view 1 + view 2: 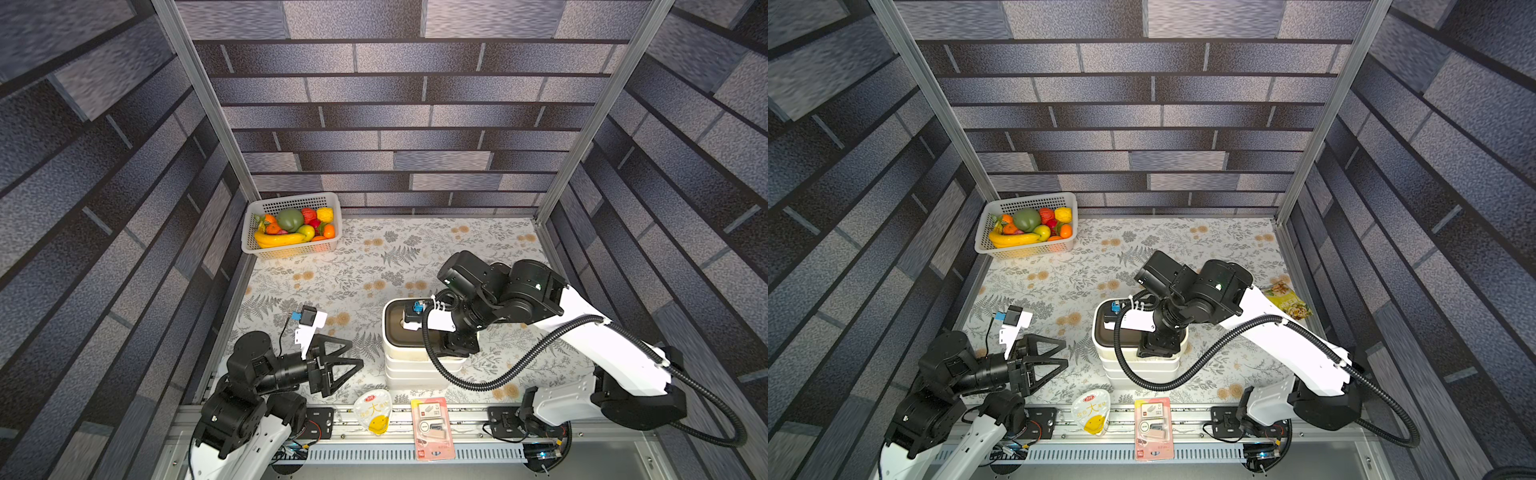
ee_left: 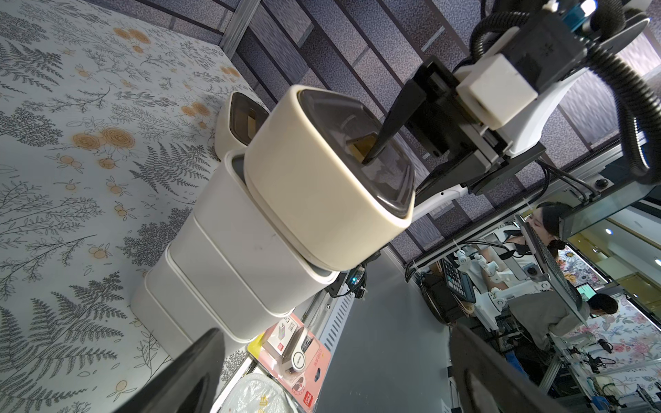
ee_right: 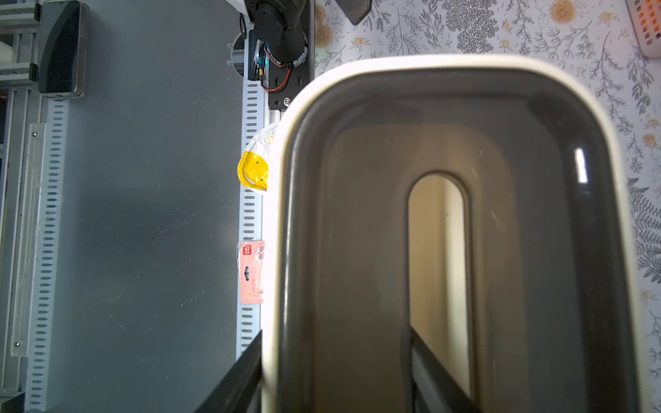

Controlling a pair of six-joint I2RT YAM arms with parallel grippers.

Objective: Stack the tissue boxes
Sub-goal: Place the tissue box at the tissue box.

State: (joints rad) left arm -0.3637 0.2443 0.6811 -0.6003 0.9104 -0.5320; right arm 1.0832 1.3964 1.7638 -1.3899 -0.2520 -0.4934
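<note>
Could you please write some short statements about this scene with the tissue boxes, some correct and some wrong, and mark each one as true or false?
1. The left gripper is open and holds nothing. True.
2. The white perforated plastic basket of fruit stands on the stack of white rectangular tissue boxes. False: it stands at the far left corner of the flowered table, apart from the stack.
3. On that stack sits a cream box with a dark brown slotted lid. True.
4. One finger of the right gripper reaches into the lid's slot. True.
5. The flat pink blister pack lies beside the basket. False: it lies on the metal rail at the near edge.
</note>
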